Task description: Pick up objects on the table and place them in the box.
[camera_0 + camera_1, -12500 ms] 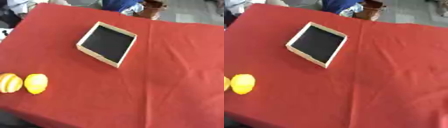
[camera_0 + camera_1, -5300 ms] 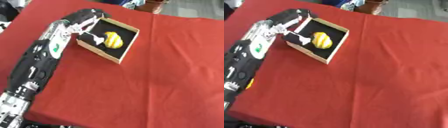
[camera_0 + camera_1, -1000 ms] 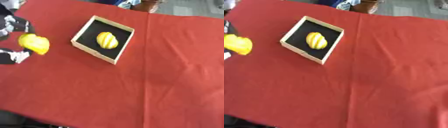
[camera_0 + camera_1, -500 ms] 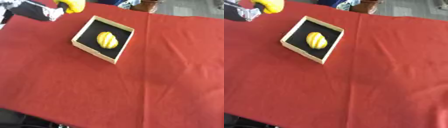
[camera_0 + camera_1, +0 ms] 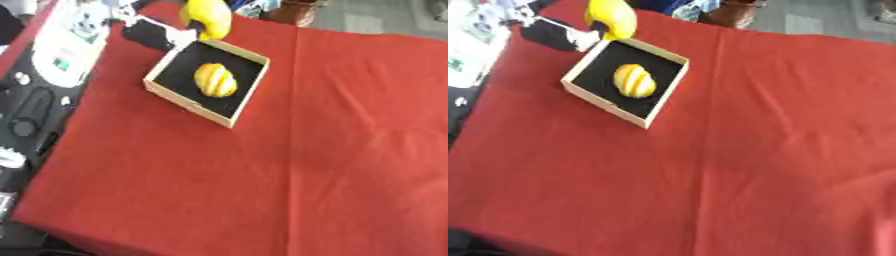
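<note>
A shallow wooden box point(image 5: 159, 85) with a black floor sits on the red tablecloth at upper left. Inside it lies a golden croissant with pale stripes point(image 5: 214, 80). A plain yellow lemon point(image 5: 206, 17) hangs just above the box's far corner, held in my left hand point(image 5: 160, 35), whose fingers are curled on it. My left arm point(image 5: 52, 60) runs down the left edge. My right hand shows in neither view.
The red cloth point(image 5: 332, 165) covers the whole table, with wrinkles at the right. The table's near edge runs along the lower left. A brown object point(image 5: 735, 12) and grey floor lie beyond the far edge.
My left hand has carried the lemon rightward from the table's far left corner to just over the box's far corner. The striped croissant in the box was earlier on the cloth at the left.
</note>
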You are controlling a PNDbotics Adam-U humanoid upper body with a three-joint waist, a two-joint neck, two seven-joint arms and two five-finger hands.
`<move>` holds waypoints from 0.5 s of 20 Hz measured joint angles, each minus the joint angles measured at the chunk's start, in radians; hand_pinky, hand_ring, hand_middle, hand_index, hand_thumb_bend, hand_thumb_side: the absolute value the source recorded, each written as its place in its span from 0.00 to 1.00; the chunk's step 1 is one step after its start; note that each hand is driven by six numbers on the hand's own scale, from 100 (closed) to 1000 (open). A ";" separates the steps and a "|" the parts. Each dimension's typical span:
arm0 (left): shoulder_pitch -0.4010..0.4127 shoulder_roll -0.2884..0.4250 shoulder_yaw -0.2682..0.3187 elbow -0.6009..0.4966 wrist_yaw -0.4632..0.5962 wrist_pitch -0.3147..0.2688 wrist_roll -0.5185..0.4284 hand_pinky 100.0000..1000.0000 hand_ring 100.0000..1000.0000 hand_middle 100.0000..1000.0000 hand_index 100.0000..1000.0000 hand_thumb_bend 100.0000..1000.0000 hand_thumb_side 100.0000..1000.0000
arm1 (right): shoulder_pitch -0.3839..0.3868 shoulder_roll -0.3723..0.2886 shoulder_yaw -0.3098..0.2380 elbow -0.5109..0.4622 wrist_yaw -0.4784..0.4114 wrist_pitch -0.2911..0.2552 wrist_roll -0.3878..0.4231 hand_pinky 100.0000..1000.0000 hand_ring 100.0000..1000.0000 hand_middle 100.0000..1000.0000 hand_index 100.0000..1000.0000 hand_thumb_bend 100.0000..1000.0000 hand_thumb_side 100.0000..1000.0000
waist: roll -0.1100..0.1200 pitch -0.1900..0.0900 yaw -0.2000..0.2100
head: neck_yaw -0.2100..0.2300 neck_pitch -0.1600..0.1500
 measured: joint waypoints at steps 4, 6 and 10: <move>0.007 -0.066 0.017 0.104 -0.141 0.000 0.062 0.76 0.68 0.61 0.71 0.00 0.00 | -0.005 0.011 0.000 0.000 -0.005 0.004 0.004 0.90 1.00 0.74 0.88 0.00 0.50 | -0.002 0.004 -0.006 | 0.000 -0.005; 0.014 -0.091 0.017 0.137 -0.221 0.002 0.105 0.76 0.69 0.62 0.72 0.00 0.00 | -0.008 0.016 0.000 0.000 -0.007 0.006 0.005 0.90 1.00 0.74 0.88 0.00 0.51 | -0.003 0.005 -0.009 | 0.003 -0.009; 0.022 -0.115 0.019 0.171 -0.338 0.002 0.183 0.83 0.78 0.72 0.87 0.00 0.02 | -0.008 0.017 0.000 0.000 -0.011 0.006 0.006 0.90 1.00 0.74 0.88 0.00 0.51 | -0.003 0.005 -0.010 | 0.005 -0.012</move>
